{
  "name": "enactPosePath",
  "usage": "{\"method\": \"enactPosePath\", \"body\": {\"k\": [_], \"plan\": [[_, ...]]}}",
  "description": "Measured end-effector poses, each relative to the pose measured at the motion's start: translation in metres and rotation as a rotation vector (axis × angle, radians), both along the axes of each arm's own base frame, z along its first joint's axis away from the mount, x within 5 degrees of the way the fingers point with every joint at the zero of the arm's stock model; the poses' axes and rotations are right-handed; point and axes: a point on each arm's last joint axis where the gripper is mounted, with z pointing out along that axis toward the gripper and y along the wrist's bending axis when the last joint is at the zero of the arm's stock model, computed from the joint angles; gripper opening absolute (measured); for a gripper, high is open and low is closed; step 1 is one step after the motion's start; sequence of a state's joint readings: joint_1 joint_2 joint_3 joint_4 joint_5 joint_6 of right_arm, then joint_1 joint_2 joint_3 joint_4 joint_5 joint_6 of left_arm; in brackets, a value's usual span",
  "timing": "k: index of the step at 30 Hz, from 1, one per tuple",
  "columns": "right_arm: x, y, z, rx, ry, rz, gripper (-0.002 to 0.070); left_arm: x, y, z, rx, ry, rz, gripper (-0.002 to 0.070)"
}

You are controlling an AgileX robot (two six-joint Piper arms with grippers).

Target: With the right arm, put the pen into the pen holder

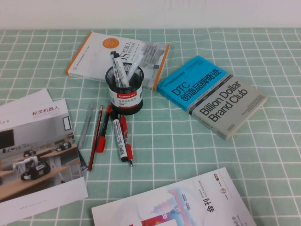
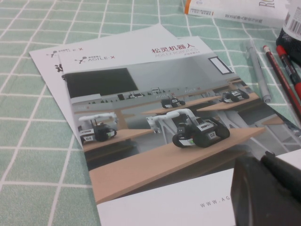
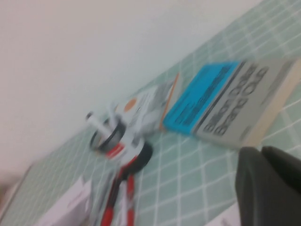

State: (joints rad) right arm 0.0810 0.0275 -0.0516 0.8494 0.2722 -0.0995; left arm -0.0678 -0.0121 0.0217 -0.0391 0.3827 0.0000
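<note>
1. step in hand: by my judgement the task is at its very start. neither arm shows in the high view, and the pen (image 1: 124,138) lies untouched on the green checked cloth (image 1: 188,141).
2. pen location: the all-red pen lies flat just in front of the pen holder (image 1: 124,94), in a loose fan of writing tools. a white marker (image 1: 117,137) lies touching its left side; a red-and-black pen (image 1: 103,130), a thin red stick (image 1: 95,139) and a grey pen (image 1: 86,126) lie further left.
3. pen holder: upright black mesh cup, already holding two white markers (image 1: 121,70), standing between the orange-edged book (image 1: 96,52) and the pens.
4. right gripper (image 3: 268,188): only its dark body shows at the edge of its wrist view, raised well above the cloth and well short of the blue book (image 1: 211,94). its jaws are closed on nothing.
5. left gripper (image 2: 270,186): parked over the brochure (image 2: 155,141); its jaws are closed on nothing too.
6. next move calls for: opening the right jaws, descending over the pen, and straddling the pen's barrel only. the marker touching it leaves little room, so a grip toward the free right side looks safer.
</note>
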Motion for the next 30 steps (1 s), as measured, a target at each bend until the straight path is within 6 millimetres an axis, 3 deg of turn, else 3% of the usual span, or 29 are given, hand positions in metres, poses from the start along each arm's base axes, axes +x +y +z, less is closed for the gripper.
{"method": "enactPosePath", "body": {"k": [7,15,19,22,25,30], "plan": [[0.015,0.017,0.055,-0.128,0.21,0.206,-0.0019,0.0,0.0,0.0,0.0,0.0,0.0,-0.0006],[0.077,0.025,0.102,-0.358,0.539,0.383,-0.0019,0.0,0.0,0.0,0.0,0.0,0.0,-0.0006],[0.112,0.028,0.107,-0.437,0.652,0.431,-0.0019,0.0,0.0,0.0,0.0,0.0,0.0,-0.0006],[0.131,0.042,0.106,-0.505,0.701,0.478,-0.0019,0.0,0.0,0.0,0.0,0.0,0.0,-0.0006],[0.147,0.067,0.102,-0.588,0.754,0.528,-0.0019,0.0,0.0,0.0,0.0,0.0,0.0,-0.0006],[0.173,0.127,0.088,-0.731,0.797,0.622,-0.0019,0.0,0.0,0.0,0.0,0.0,0.0,-0.0006]]}}
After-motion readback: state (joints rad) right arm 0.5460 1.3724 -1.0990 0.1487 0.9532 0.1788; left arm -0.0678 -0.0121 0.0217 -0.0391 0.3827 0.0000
